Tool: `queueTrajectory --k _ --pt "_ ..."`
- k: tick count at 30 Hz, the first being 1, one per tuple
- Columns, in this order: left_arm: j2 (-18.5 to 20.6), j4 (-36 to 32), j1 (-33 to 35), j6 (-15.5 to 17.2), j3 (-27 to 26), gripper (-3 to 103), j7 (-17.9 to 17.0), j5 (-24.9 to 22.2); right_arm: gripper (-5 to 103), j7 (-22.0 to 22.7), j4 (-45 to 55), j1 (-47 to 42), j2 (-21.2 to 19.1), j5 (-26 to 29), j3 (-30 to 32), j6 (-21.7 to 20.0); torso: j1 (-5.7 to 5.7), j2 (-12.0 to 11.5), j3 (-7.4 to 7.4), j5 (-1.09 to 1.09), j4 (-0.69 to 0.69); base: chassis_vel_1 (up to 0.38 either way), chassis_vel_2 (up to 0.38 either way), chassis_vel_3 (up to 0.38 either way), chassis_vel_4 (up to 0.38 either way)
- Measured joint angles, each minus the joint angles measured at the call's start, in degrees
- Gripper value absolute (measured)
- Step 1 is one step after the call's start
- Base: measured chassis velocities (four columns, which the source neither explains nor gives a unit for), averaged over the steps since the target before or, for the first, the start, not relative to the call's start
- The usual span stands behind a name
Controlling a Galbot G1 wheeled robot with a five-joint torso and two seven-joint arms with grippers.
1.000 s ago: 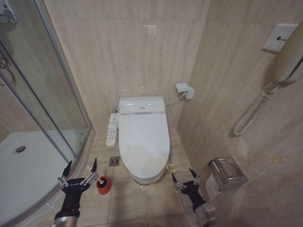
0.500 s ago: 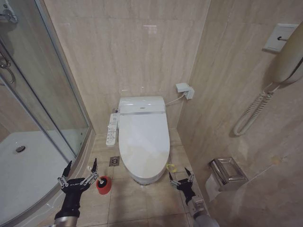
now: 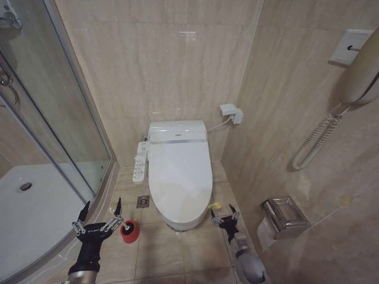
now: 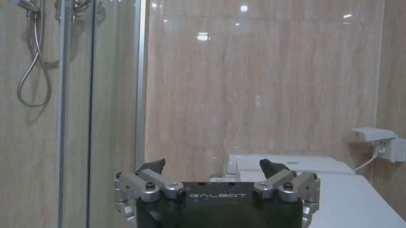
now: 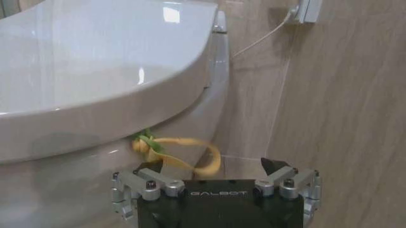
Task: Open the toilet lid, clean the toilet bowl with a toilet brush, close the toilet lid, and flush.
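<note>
Now toilet lid (image 3: 179,177) shut flat, lengthwise toward wall, right claw (image 3: 222,215) open beside strap (image 5: 180,154)

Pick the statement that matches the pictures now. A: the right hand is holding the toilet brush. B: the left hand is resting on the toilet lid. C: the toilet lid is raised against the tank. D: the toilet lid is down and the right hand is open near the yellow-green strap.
D: the toilet lid lies flat and closed, and the right hand is open beside the yellow-green strap.

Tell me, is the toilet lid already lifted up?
No, the toilet lid lies flat and closed over the bowl in the head view.
</note>
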Motion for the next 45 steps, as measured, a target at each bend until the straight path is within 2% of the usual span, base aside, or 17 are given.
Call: queueTrajectory --k 10,16,45 --pt "0.0 0.0 0.0 0.0 0.0 100 0.0 0.0 100 -0.07 5.03 -4.38 -2.29 2.17 0.92 -0.8 0.0 0.0 0.0 -0.01 -0.01 0.0 0.0 0.0 0.0" --pt "0.0 0.0 0.0 0.0 0.0 100 0.0 0.0 100 0.03 5.34 -4.82 -2.02 2.39 1.05 -0.78 0.0 0.0 -0.01 0.0 -0.01 0.0 0.0 0.0 0.0" --pt "0.0 0.0 0.0 0.0 0.0 100 0.0 0.0 100 0.64 -6.11 6.16 -0.31 -0.42 0.24 0.69 0.0 0.0 0.0 0.0 0.0 0.0 0.0 0.0 0.0"
